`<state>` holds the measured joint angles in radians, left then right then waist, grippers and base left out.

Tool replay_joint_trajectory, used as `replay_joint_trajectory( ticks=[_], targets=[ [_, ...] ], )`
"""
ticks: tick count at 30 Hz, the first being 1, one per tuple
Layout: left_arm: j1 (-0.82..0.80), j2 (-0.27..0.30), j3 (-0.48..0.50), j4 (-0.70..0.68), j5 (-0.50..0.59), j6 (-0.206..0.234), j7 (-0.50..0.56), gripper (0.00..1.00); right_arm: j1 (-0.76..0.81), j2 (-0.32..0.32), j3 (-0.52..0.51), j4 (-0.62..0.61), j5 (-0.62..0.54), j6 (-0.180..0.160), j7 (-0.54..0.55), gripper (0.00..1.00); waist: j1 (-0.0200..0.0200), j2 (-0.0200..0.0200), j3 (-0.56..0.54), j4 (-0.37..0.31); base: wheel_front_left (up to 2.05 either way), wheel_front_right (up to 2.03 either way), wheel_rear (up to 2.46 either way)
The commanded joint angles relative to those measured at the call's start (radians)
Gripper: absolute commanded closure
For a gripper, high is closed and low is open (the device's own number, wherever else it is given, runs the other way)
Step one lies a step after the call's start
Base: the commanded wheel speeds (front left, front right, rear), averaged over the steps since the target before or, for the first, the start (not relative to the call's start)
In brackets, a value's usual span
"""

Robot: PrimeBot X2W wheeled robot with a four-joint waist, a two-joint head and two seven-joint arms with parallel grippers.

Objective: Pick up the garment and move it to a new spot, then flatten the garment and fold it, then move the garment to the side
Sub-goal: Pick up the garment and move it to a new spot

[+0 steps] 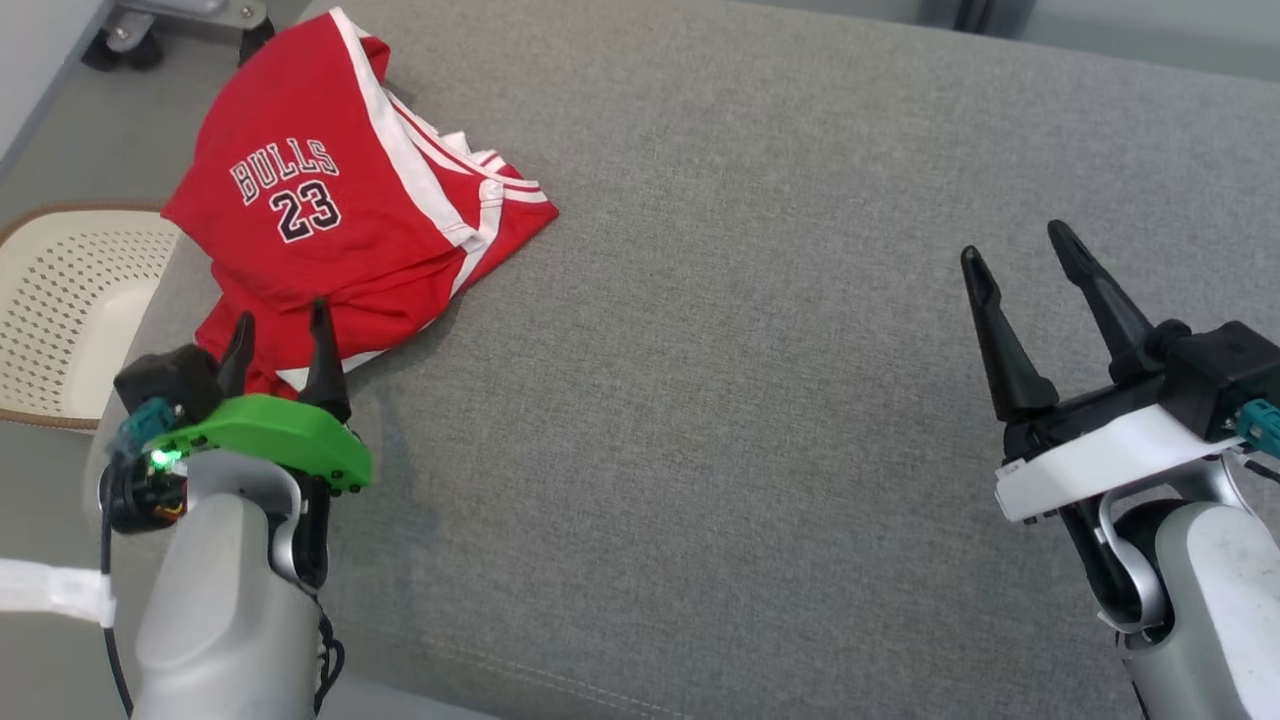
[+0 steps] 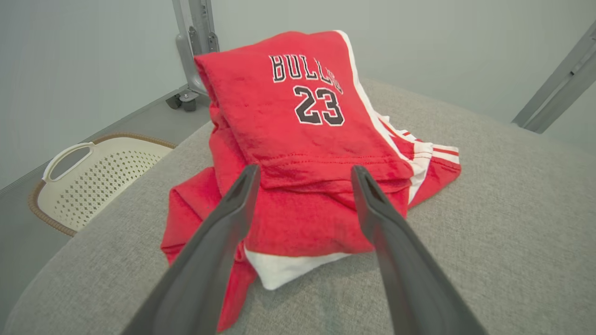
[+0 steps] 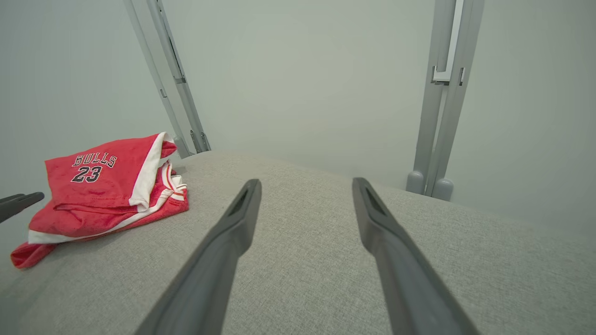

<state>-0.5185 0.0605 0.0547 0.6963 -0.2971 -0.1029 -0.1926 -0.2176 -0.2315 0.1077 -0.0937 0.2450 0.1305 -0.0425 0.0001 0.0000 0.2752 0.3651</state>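
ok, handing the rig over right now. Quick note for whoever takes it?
left gripper: jaws open, empty, tips by the near edge of the jersey; contact unclear.
right gripper: jaws open, empty, over bare cushion.
The jersey lies in rough folded layers at the cushion's far left, near the basket.
Done: looks folded and set aside, untidily.
Left: check the fold, redo if needed.

The garment (image 1: 330,200) lay at the far left of the worktop (image 1: 750,400).
A basket (image 1: 70,300) sat on the floor left of the worktop, near the garment. The left gripper (image 1: 280,320) hung at the garment's near edge, fingers toward it; the right gripper (image 1: 1012,240) was well apart, over the worktop's right side.
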Motion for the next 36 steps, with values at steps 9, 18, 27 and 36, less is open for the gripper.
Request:
replay_joint_trajectory(
  ticks=[9,18,27,36],
  targets=[
    [-0.231,0.066,0.024,0.301,-0.063,-0.019,0.026,0.00,-0.049,-0.034,0.000,-0.025,0.029,0.000,0.017,0.00,-0.0001,0.0000,0.168,-0.057,0.00,0.00,0.00],
    [-0.239,0.125,0.049,0.349,-0.066,-0.015,-0.070,1.00,-0.046,-0.023,0.015,-0.003,0.030,0.000,-0.008,0.00,-0.0001,0.0000,0.114,-0.077,0.00,0.00,0.00],
    [-0.050,0.117,0.096,0.031,0.013,0.022,-0.073,1.00,0.004,0.009,0.024,0.039,0.030,0.000,-0.037,0.00,-0.0001,0.0000,-0.022,-0.105,0.00,0.00,0.00],
    [0.131,0.063,0.035,-0.256,0.095,0.014,-0.073,1.00,0.063,0.047,0.028,0.060,0.028,0.000,-0.048,0.00,-0.0001,0.0000,-0.138,-0.166,0.00,0.00,0.00]
  ],
)
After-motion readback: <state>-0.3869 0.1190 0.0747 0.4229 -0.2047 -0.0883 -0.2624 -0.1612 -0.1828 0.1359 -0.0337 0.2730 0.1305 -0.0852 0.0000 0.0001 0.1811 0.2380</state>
